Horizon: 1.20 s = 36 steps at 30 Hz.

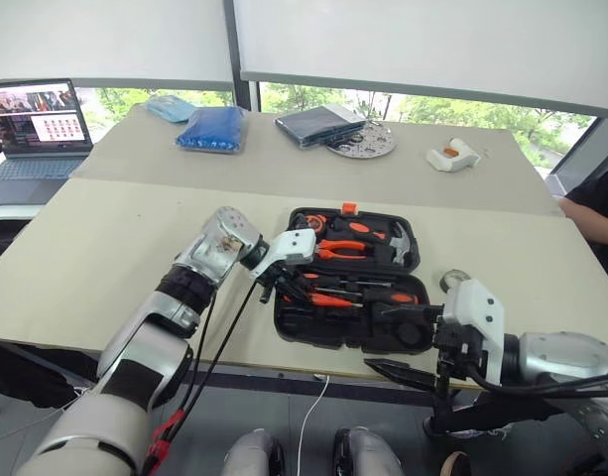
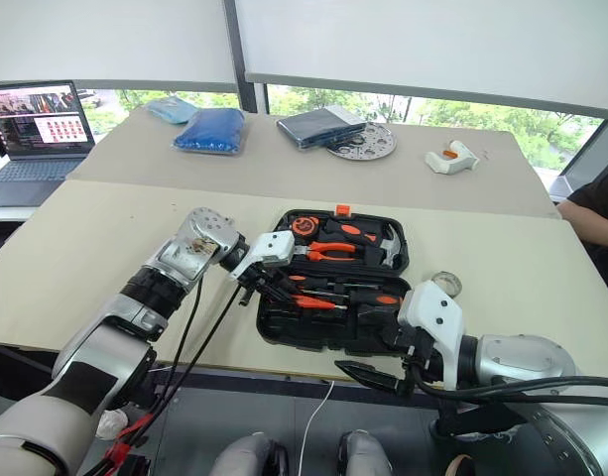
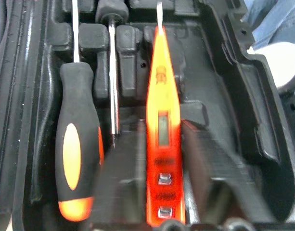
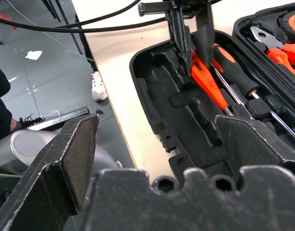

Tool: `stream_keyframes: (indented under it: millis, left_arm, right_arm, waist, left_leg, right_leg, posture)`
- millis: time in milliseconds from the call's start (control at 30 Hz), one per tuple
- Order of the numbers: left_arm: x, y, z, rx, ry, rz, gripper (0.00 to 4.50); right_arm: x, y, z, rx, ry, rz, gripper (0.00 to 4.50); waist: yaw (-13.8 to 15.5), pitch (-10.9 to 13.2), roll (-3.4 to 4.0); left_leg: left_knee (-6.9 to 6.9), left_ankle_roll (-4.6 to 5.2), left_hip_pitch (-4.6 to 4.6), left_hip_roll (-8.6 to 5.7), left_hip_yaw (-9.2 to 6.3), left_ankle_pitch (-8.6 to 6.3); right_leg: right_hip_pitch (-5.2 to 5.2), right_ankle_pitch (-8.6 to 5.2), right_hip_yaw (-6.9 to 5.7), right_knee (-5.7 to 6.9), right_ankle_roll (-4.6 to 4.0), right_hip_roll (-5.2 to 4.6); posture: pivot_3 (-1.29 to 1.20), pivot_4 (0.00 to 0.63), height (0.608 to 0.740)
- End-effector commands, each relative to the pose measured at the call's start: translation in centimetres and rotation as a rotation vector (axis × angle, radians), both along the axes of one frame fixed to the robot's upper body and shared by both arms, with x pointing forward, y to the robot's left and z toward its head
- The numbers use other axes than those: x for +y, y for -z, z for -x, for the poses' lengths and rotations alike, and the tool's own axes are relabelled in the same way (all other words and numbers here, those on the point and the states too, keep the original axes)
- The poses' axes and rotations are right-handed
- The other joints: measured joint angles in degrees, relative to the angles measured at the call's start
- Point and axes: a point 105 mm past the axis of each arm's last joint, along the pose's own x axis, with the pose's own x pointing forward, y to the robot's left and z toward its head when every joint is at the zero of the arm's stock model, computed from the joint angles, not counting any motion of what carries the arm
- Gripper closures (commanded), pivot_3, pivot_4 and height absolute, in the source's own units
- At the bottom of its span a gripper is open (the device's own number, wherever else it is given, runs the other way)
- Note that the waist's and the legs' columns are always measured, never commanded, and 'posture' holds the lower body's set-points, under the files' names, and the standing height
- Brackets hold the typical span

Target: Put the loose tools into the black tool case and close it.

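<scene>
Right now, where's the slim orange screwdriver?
In the open black tool case, near half at the robot's left end, the slim orange screwdriver lies between the left end effector's fingers, beside an orange-and-black-handled screwdriver.

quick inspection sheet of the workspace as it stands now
surface: beige table, a second table behind it
job's things: black tool case lies open near the front edge; slim orange screwdriver and orange-and-black screwdriver lie in its slots
clutter: blue bag, dark flat pouch, round metal disc, laptop
grippers: left pincer over the case, fingers either side of the slim screwdriver; right pincer open, empty, by the case's front
cables: black cables hang from the left arm
surroundings: windows with blinds; a person's arm at the right edge
</scene>
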Motion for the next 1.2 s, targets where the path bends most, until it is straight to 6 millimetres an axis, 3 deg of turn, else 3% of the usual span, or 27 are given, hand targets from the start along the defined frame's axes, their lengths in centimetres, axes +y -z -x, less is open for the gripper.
stream_keyframes:
  millis: [33,167,300,400,733,1000,1200]
  left_arm:
    - [-0.5,-3.0,0.0,-0.031,0.021,0.086,1.37]
    - [-0.4,-5.2,0.5,0.015,0.006,0.177,0.03]
    - [0.8,-5.2,0.4,-0.001,-0.035,0.243,0.03]
    - [0.7,-4.8,-0.2,0.003,-0.093,0.285,0.83]
    - [0.2,-1.2,-0.7,0.015,-0.171,0.372,4.47]
    - [0.0,0.6,-0.1,0.045,-0.175,0.342,4.47]
    - [0.4,3.5,0.8,-0.019,-0.129,0.255,4.47]
  right_arm:
    - [0.4,-0.7,0.3,-0.037,-0.021,-0.008,0.00]
    - [0.4,-0.6,0.4,-0.030,-0.019,-0.010,0.00]
    - [0.4,-0.6,0.4,-0.025,-0.016,-0.010,0.00]
    - [0.3,-0.6,0.3,-0.024,-0.016,-0.010,0.00]
    - [0.4,-1.0,-0.7,-0.054,0.001,-0.018,0.00]
    - [0.5,-1.1,-1.2,-0.064,0.017,-0.021,0.00]
    - [0.5,-1.0,-1.5,-0.066,0.024,-0.020,0.00]
  waist:
    - [-0.02,0.00,0.00]
    - [-0.06,0.00,0.00]
    - [-0.25,-0.01,0.02]
    - [-0.47,-0.01,0.02]
    - [-0.70,-0.01,0.01]
    - [-0.82,-0.01,0.02]
    - [-0.86,-0.09,0.05]
  left_leg:
    - [0.02,0.01,0.00,0.00,0.00,0.00]
    - [0.05,0.01,-0.02,0.00,0.00,0.00]
    - [0.06,0.00,0.01,0.01,0.00,0.00]
    - [0.06,0.00,0.10,0.01,0.00,0.00]
    - [0.15,0.03,0.09,0.00,0.00,-0.02]
    - [0.15,0.03,0.10,0.00,0.00,-0.02]
    - [0.11,0.02,0.24,0.00,0.00,-0.02]
  right_leg:
    - [0.00,0.00,0.01,0.00,0.00,0.00]
    - [0.00,0.01,0.01,0.01,0.01,0.00]
    - [0.01,0.01,0.03,0.02,0.02,0.00]
    - [0.11,0.01,0.04,0.03,0.02,-0.01]
    - [0.16,0.09,0.02,0.01,0.06,-0.03]
    - [0.17,0.17,0.01,0.01,-0.07,-0.05]
    - [0.28,0.17,0.03,0.00,-0.07,-0.11]
  posture:
    - [0.00,0.150,0.718]
    - [0.00,0.150,0.718]
    - [0.00,0.150,0.718]
    - [0.00,0.150,0.718]
    - [0.00,0.150,0.718]
    - [0.00,0.150,0.718]
    - [0.00,0.150,0.718]
